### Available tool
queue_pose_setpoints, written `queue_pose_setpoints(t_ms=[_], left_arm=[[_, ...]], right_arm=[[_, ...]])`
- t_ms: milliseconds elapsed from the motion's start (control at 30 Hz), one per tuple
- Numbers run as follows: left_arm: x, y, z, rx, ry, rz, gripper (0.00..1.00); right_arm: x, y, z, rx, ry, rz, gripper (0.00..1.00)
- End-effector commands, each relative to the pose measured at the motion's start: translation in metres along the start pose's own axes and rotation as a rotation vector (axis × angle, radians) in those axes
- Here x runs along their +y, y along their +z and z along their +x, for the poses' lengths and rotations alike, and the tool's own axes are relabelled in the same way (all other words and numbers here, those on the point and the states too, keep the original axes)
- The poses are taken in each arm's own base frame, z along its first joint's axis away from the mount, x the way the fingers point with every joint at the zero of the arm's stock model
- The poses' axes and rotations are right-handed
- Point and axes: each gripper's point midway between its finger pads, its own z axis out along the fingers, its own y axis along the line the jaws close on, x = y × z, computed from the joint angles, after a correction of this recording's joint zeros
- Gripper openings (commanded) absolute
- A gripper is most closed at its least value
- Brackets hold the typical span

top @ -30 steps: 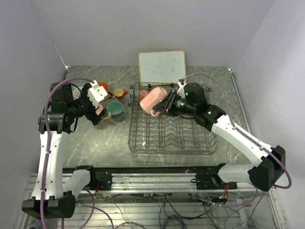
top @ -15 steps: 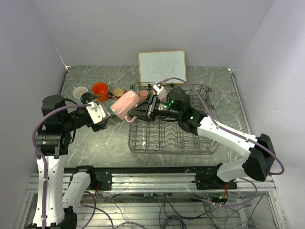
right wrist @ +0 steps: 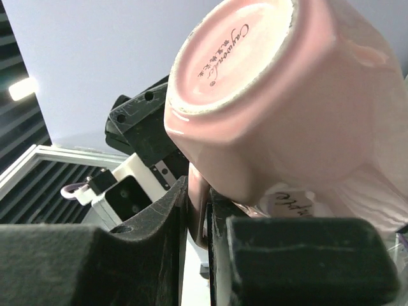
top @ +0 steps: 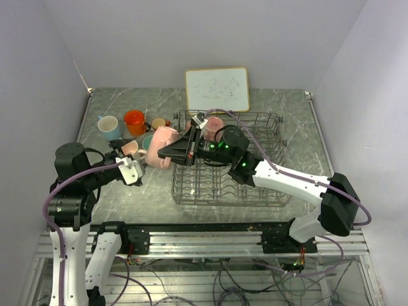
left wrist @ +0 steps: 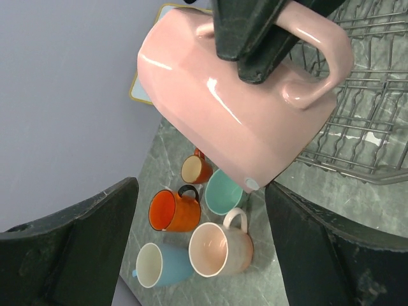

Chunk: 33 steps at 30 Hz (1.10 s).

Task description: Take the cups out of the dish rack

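My right gripper [top: 171, 152] is shut on the handle of a large pink mug [top: 162, 141] and holds it in the air over the left edge of the dark wire dish rack [top: 229, 175]. In the right wrist view the handle [right wrist: 197, 204] sits between my fingers, with the mug's base [right wrist: 236, 57] above. My left gripper [top: 141, 164] is open and empty just beside the mug [left wrist: 236, 108]. On the table stand a light blue cup [left wrist: 162, 264], an orange cup [left wrist: 172, 210], a small orange cup [left wrist: 194, 169], a mint cup [left wrist: 223, 191] and a peach cup [left wrist: 220, 248]. Another pink mug [top: 213, 124] is in the rack.
A white framed board [top: 217, 89] leans on the back wall behind the rack. The cups on the table cluster at the far left [top: 134, 120], close to the left wall. The left wrist camera housing [right wrist: 127, 191] shows behind the held mug.
My right arm has carried the pink mug left, from over the rack to its left edge. My left arm has drawn back toward the near side, with the peach cup now on the table.
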Motion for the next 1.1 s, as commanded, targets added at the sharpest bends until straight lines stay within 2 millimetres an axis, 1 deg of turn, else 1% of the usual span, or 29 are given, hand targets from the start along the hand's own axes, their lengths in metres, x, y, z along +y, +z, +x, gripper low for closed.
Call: queue_pose_setpoints(t_ms=[0, 133, 233, 267, 367, 500, 533, 667, 733, 833, 967, 1067], left_arm=[[0.001, -0.001, -0.007, -0.05, 0.075, -0.036, 0.92], [-0.003, -0.004, -0.01, -0.084, 0.107, -0.089, 0.93], [-0.006, -0.007, -0.009, -0.096, 0.149, -0.133, 0.93], [-0.009, -0.008, -0.006, -0.093, 0.161, -0.142, 0.94], [-0.008, -0.011, -0.004, -0.095, 0.216, -0.192, 0.96], [-0.022, -0.014, 0.0, -0.09, 0.288, -0.17, 0.96], [-0.023, -0.015, 0.0, -0.089, 0.291, -0.181, 0.96], [-0.009, -0.023, -0.007, -0.121, 0.271, -0.309, 0.96], [0.001, -0.028, -0.016, -0.153, 0.256, -0.375, 0.95], [0.017, -0.034, -0.028, -0.205, 0.178, -0.454, 0.93], [0.024, -0.031, -0.037, -0.25, 0.078, -0.44, 0.88], [0.027, -0.03, -0.036, -0.256, 0.079, -0.454, 0.87]], right_arm=[[0.04, -0.003, 0.013, 0.024, -0.02, -0.144, 0.0], [0.047, 0.003, 0.009, 0.011, -0.018, -0.152, 0.0], [0.053, 0.009, 0.006, 0.012, -0.021, -0.161, 0.0], [0.056, 0.011, 0.006, 0.012, -0.022, -0.163, 0.0], [0.061, 0.016, 0.004, 0.008, -0.027, -0.166, 0.0], [0.065, 0.02, 0.001, -0.001, -0.033, -0.165, 0.0], [0.067, 0.021, 0.002, 0.001, -0.031, -0.17, 0.0], [0.069, 0.023, 0.006, 0.004, -0.016, -0.186, 0.0], [0.072, 0.025, 0.008, 0.005, -0.004, -0.199, 0.0], [0.076, 0.028, 0.013, 0.008, 0.01, -0.216, 0.0], [0.085, 0.034, 0.018, 0.006, 0.039, -0.259, 0.0], [0.093, 0.042, 0.025, 0.014, 0.049, -0.284, 0.0]])
